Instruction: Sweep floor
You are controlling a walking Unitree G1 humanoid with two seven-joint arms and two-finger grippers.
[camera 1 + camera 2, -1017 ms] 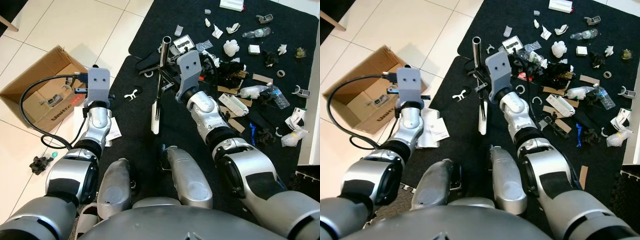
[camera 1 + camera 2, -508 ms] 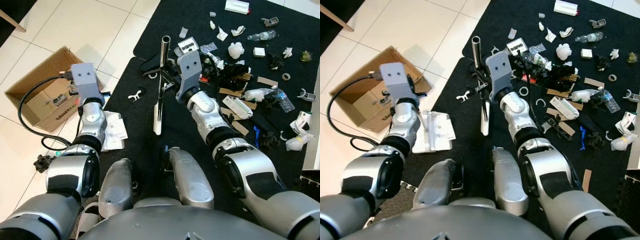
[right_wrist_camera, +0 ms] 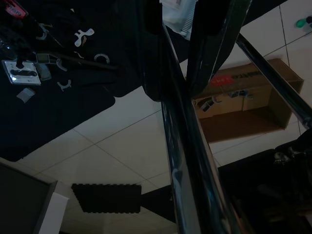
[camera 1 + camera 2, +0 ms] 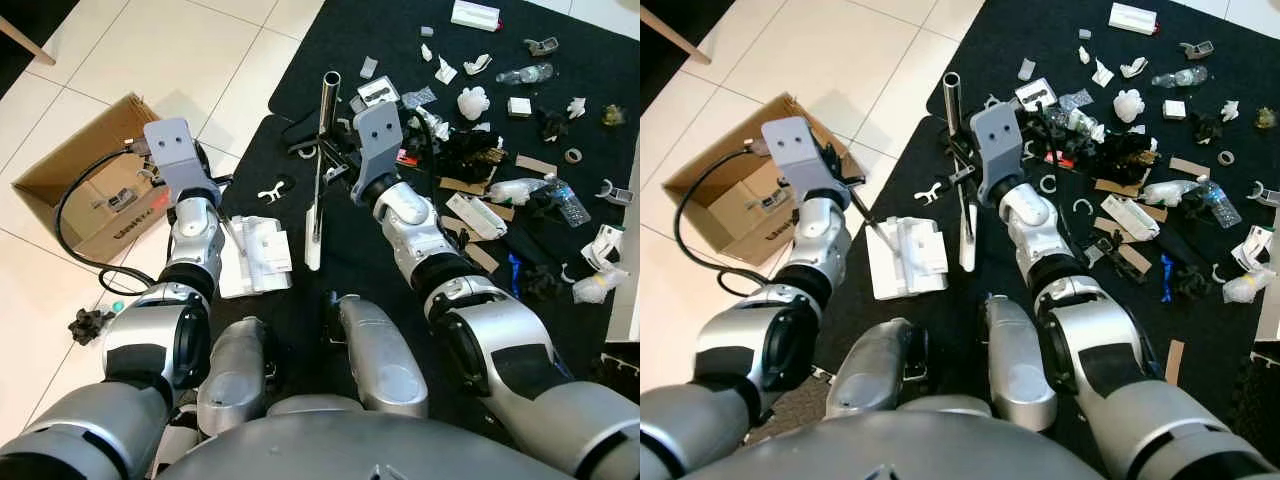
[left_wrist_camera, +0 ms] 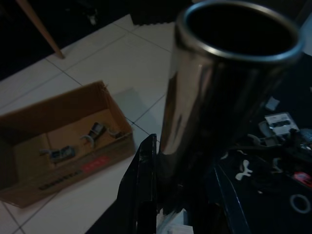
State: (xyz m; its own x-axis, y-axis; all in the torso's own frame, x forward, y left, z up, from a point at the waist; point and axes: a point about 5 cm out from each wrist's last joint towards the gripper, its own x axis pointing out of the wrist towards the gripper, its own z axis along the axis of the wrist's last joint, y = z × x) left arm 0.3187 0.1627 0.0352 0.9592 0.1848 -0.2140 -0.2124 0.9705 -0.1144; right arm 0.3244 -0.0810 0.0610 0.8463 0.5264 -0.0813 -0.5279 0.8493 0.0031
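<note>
- Roughly upright, the metal broom handle (image 4: 322, 150) has its long axis running from an open tube end at the top down to a white lower end (image 4: 312, 240) near the black mat (image 4: 330, 40), leaning only slightly.
- Its open top end points up toward the head camera, and the left wrist view shows the hollow end (image 5: 234, 48) of the dustpan's handle close up.
- The right gripper (image 4: 340, 165) sits against the handle about midway along it, and in the right wrist view both black fingers (image 3: 214, 44) straddle the shaft, clamped on it.
- The left gripper (image 4: 205, 185) is near the mat's left edge, above a white dustpan (image 4: 258, 258) that lies flat on the mat close to the robot; a thin dark rod runs from this gripper down to the dustpan. Whether its fingers are apart or together cannot be told.
- A brown cardboard box (image 4: 80, 200) stands open on the white tiled floor (image 4: 150, 50) left of the mat, holding a few small clips and bits.
- Scattered litter (image 4: 480, 110), paper, bottles and clips, covers the mat's far right part.
</note>
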